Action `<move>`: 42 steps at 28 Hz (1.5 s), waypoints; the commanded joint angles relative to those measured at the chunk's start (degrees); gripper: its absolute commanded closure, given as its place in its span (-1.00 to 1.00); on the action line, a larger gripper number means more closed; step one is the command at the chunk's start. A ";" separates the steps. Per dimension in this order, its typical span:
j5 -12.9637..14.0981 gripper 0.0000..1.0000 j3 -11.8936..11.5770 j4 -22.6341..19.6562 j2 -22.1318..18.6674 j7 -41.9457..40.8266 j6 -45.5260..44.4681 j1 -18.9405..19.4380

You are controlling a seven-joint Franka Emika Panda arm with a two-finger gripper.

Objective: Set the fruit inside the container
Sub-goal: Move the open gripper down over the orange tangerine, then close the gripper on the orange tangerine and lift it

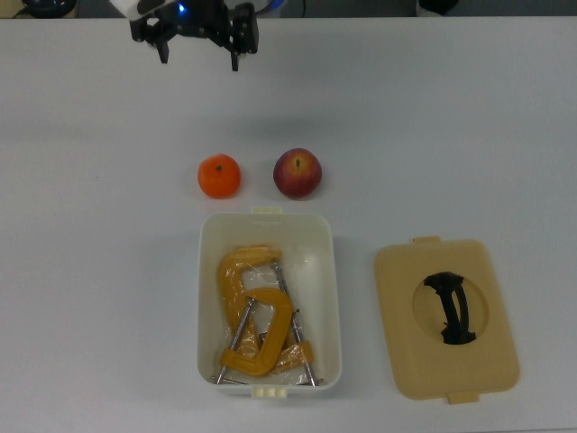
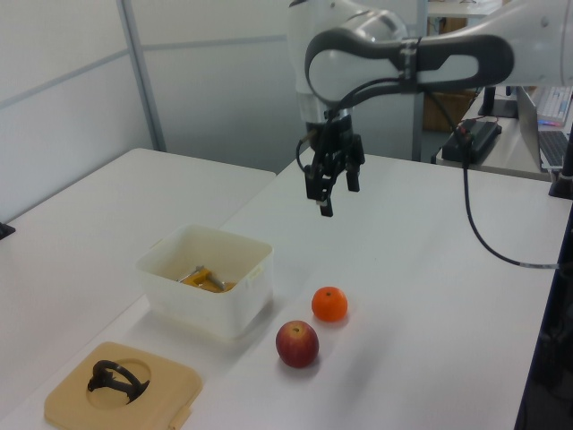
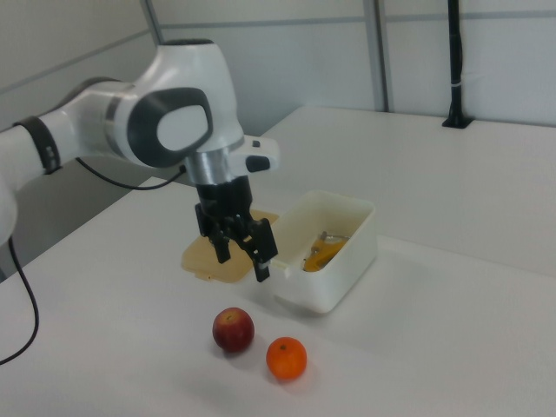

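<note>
**Fruit on the table, gripper open above**

The gripper (image 2: 328,194) hangs in the air above the white table (image 1: 469,117), its two fingers spread apart and holding nothing. In the top view it sits near the table's far edge (image 1: 198,47), well apart from the fruit.

The tangerine (image 1: 219,176) and the apple (image 1: 297,173) lie side by side on the table, near each other but not touching, the tangerine on the top view's left. Both rest just beyond one short end of the box (image 1: 335,298), outside it. Yellow clamps (image 1: 255,320) lie inside the box.

The tan lid (image 1: 445,317) with its black handle (image 1: 451,307) lies flat on the table beside the box, near the table's front edge, on the top view's right.
</note>
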 commanded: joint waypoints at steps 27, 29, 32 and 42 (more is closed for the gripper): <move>-1.18 -1.00 0.28 -12.64 12.89 -7.80 22.31 -0.51; -1.18 -1.00 0.28 -12.73 13.24 -7.80 22.31 -0.16; -1.18 -1.00 0.28 -12.64 13.94 -7.71 22.40 0.02; -1.18 -0.83 0.37 -12.73 15.17 -6.92 24.77 0.19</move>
